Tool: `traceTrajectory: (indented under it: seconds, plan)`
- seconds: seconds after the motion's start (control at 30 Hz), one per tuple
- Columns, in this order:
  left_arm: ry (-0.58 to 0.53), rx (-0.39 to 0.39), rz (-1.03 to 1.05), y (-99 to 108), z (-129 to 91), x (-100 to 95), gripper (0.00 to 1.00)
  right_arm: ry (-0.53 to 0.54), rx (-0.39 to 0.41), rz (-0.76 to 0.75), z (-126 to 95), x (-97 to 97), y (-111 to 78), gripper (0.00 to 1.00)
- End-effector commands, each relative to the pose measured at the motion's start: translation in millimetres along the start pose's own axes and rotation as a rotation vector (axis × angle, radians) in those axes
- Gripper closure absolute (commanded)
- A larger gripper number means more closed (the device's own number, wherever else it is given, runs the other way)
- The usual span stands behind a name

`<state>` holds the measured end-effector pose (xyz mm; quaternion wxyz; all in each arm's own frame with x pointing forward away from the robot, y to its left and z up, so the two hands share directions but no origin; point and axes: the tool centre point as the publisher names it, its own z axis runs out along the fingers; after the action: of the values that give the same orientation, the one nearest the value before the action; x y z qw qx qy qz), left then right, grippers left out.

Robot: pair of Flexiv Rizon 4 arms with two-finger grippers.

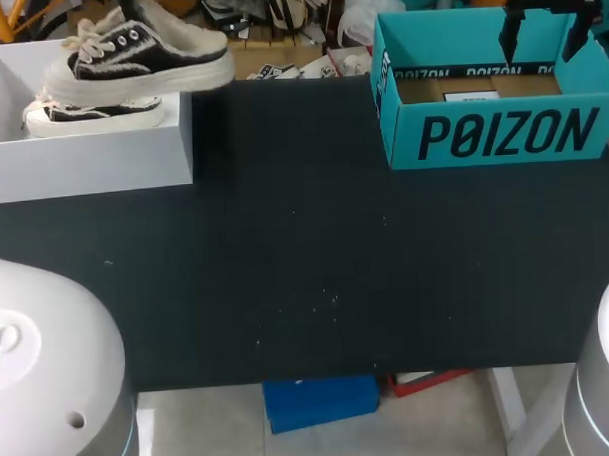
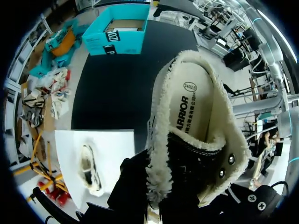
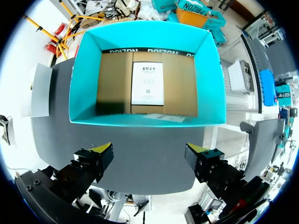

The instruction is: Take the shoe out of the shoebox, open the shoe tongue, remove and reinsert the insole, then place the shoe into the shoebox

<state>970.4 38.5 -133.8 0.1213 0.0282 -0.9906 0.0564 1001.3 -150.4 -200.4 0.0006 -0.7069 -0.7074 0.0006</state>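
Note:
A black shoe with a fleece lining [image 1: 138, 56] hangs above the white box [image 1: 82, 161] at the table's far left. In the left wrist view the shoe [image 2: 196, 135] fills the space ahead of my left gripper [image 2: 177, 205], which is shut on its front part; the yellow tips are hidden behind it. The insole [image 2: 194, 100] lies inside the shoe. A second, matching shoe [image 1: 90, 113] lies in the white box. My right gripper [image 1: 546, 29] hovers open above the teal shoebox [image 1: 501, 131], its fingers [image 3: 100, 151] spread wide with nothing between them.
The teal shoebox [image 3: 145, 37] stands at the far right with a white sheet [image 3: 147, 84] on its cardboard floor. Black table surface [image 1: 306, 258] spans the space between the two boxes.

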Motion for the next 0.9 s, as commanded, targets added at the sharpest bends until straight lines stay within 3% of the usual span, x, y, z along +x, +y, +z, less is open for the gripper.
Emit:
traceTrajectory:
  seconds: [0.03,0.2,0.43,0.57,0.7,0.9]
  plan:
    - [-0.216,-0.021,0.009,-43,59,74.8,1.00,0.000,0.000,0.000,0,0.1,-0.1,0.00]
    - [-0.191,-0.028,0.041,-86,100,96.0,1.00,0.000,0.000,0.000,0,0.1,-0.1,0.00]
    - [-0.187,-0.039,0.038,-128,148,87.6,1.00,0.000,0.000,0.000,0,0.1,-0.1,0.00]
    - [-0.176,-0.035,0.034,-139,177,74.6,1.00,0.000,0.000,0.000,0,0.1,-0.1,0.00]
    - [-0.124,-0.030,0.032,-143,220,63.7,1.00,0.000,0.000,0.000,0,0.1,-0.1,0.00]
    - [-0.069,-0.033,0.056,-147,274,57.9,1.00,0.000,0.000,0.000,0,0.1,-0.1,0.00]
